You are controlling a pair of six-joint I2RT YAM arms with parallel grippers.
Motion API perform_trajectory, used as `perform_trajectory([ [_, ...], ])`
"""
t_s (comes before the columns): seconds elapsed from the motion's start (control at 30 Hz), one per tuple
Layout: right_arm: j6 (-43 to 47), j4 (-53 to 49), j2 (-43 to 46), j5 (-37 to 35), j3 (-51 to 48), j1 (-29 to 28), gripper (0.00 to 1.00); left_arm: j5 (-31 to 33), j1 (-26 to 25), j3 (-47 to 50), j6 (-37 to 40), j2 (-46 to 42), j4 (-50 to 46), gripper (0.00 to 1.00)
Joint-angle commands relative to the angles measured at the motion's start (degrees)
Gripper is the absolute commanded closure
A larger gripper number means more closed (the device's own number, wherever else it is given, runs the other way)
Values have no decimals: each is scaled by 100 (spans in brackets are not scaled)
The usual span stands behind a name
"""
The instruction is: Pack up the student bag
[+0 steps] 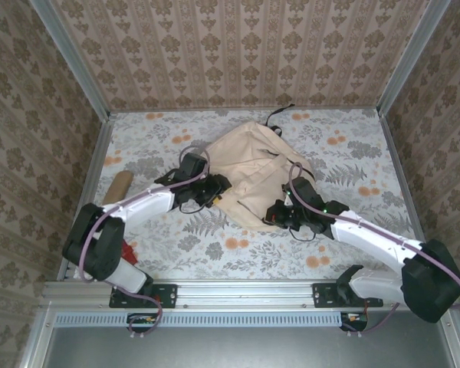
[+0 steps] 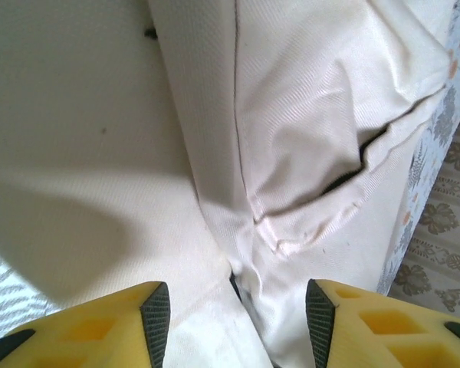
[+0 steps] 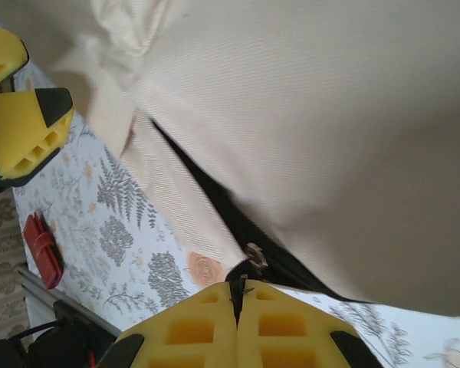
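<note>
Beige damask-papered walls [image 1: 238, 46] enclose a table [image 1: 353, 153] under grey-leafed floral cloth, metal rail [image 1: 238, 294] along its near edge.

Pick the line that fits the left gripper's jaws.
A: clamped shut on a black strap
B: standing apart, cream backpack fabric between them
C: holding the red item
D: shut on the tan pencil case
B: in the left wrist view the left gripper has its jaws standing well apart, and a fold of the cream student bag runs down into the gap between them.
</note>
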State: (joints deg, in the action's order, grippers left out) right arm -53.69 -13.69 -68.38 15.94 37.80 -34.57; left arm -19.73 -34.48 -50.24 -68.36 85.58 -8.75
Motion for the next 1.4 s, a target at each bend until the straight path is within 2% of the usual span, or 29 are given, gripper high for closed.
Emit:
perform_trajectory([
  [0.0,106,432,-159,306,370,-69,100,269,-191,200,-160,-347,-252,47],
  [0.27,94,357,48,583,294,-85,100,50,-993,92,-796,208,462,54],
  [0.5,98,-69,372,690,121,-88,100,-39,-1262,-207,-963,814,520,61],
  [0.67,131,-302,373,756,34,-85,100,-66,-1350,-206,-1109,1030,709,62],
  [0.73,181,-414,327,796,40,-86,100,-58,-1352,-267,-1093,1070,725,62],
  [0.87,297,-624,249,771,77,-85,100,-38,-1351,-319,-1039,1093,765,51],
  [1.0,336,-620,142,815,94,-94,100,-93,-1351,-345,-1061,1142,876,49],
  [1.2,350,-734,173,638,122,-103,100,-21,-1339,-312,-1066,1173,713,71],
  [1.37,586,-1461,370,42,272,-103,100,225,-1282,-242,-931,1015,463,88],
])
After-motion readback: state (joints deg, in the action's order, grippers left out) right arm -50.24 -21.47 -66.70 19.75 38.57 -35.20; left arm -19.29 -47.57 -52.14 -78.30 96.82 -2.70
